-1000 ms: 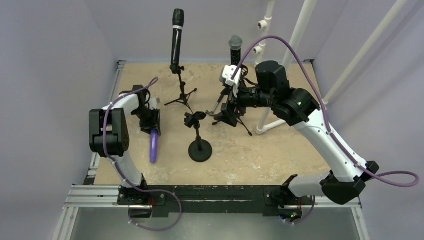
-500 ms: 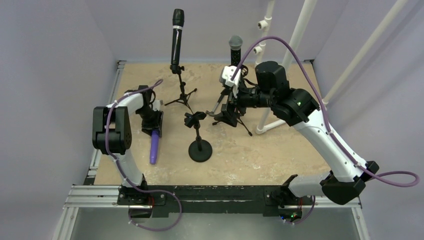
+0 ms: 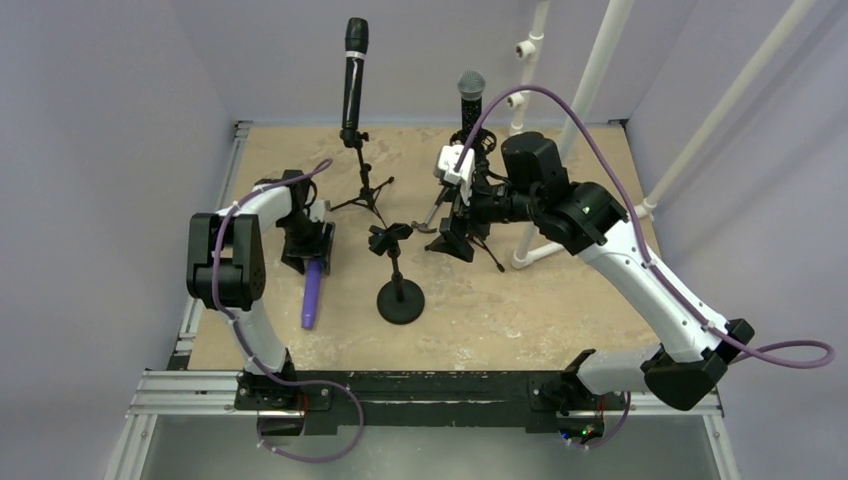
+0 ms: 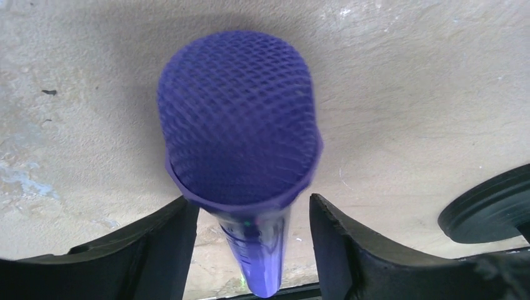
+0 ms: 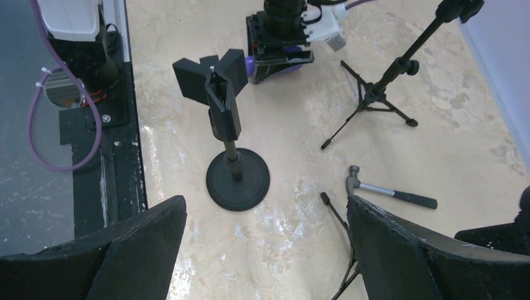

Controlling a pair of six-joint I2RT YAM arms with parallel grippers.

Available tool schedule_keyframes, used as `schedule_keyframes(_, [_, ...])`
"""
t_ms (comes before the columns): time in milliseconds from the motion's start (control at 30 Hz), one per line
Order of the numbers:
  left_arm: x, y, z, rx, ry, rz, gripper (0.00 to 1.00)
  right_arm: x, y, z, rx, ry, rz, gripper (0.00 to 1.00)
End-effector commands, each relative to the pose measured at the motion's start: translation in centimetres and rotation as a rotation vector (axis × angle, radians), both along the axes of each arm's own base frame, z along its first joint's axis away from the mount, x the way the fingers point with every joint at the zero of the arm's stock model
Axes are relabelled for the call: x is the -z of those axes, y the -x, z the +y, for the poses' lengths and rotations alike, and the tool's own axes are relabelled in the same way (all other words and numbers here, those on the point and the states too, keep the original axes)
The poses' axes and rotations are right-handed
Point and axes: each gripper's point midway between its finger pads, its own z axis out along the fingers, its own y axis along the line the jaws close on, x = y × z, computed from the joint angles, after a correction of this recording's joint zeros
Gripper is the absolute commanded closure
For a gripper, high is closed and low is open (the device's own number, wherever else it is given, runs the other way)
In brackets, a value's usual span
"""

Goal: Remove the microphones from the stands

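The purple microphone is seen lying flat on the table, just left of the round-base stand. It is flanked, ungripped, by the left gripper's parted jaws. The right gripper is spread wide, holding nothing.

The top external camera looks down from above and behind the arm bases and takes in the whole table. The left wrist camera sits very close, facing along the left fingers at the purple microphone between them. The right wrist camera hangs farther off, looking down between the right fingers. Ahead of them is the round-base stand, which all three views share.
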Motion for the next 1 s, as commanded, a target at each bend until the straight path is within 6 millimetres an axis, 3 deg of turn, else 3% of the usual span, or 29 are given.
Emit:
schedule_keyframes(0, [-3.0, -1.2, -0.6, 0.019, 0.042, -0.116, 0.35, 1.0, 0.1, 0.3, -0.038, -0.001, -0.012, 0.04])
schedule_keyframes(133, [-6.1, -1.1, -1.6, 0.059, 0.108, -0.220, 0.30, 2.7, 0.4, 0.7, -0.065, 0.004, 0.016, 0.04])
schedule_keyframes(267, [-9.2, -0.7, -2.4, 0.209, 0.162, -0.395, 0.27, 3.6, 1.1, 1.3, -0.108, -0.020, 0.051, 0.05])
schedule_keyframes(633, [-19.0, 4.4, -10.6, 0.734, 0.601, -1.041, 0.26, 4.3, 1.7, 1.8, -0.151, -0.032, 0.088, 0.06])
schedule_keyframes(833, [-21.3, 6.8, -13.9, 0.985, 0.777, -1.221, 0.26, 5.4, 2.2, 1.9, -0.182, -0.029, 0.122, 0.07])
schedule_keyframes(967, [-21.9, 7.2, -15.5, 1.083, 0.858, -1.261, 0.26, 5.4, 1.8, 1.4, -0.171, -0.024, 0.122, 0.07])
